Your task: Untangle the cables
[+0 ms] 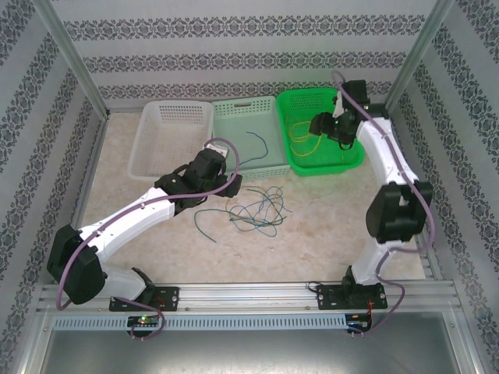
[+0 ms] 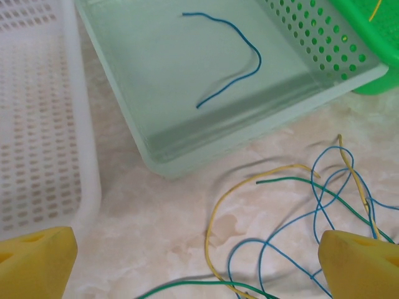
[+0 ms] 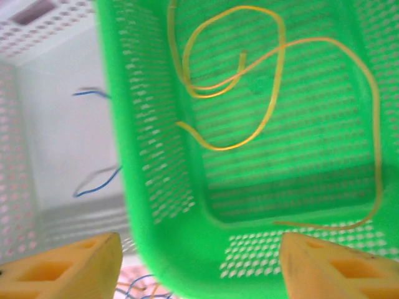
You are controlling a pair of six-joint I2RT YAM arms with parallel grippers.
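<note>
- The left fingers (image 2: 358, 268) are being held wide apart and empty, over the tangle (image 2: 312, 199) of blue, yellow and dark green cables that is lying on the desk (image 2: 156, 218), just in front of the pale green basket (image 2: 187, 156).
- The right fingers (image 3: 336, 268) are also being held apart with nothing between them, above the bright green basket (image 3: 156, 162), in which the yellow cables (image 3: 237, 75) are lying in loose loops.
- One blue cable (image 2: 240, 59) is lying alone in the pale green basket.
- Strands of different colours are crossing closely under the left fingers, so two or three could be getting pinched at once, and the whole knot would likely be dragged instead of one strand being freed.
- The wires are lying flat and thin on the desk, so a strand may be missed, or may be slipping out of the grip while being lifted.
- A strand threaded through others could be tightening the knot while being pulled.
- The yellow loops could be getting snagged and carried back out if the right fingers are lowered there.
</note>
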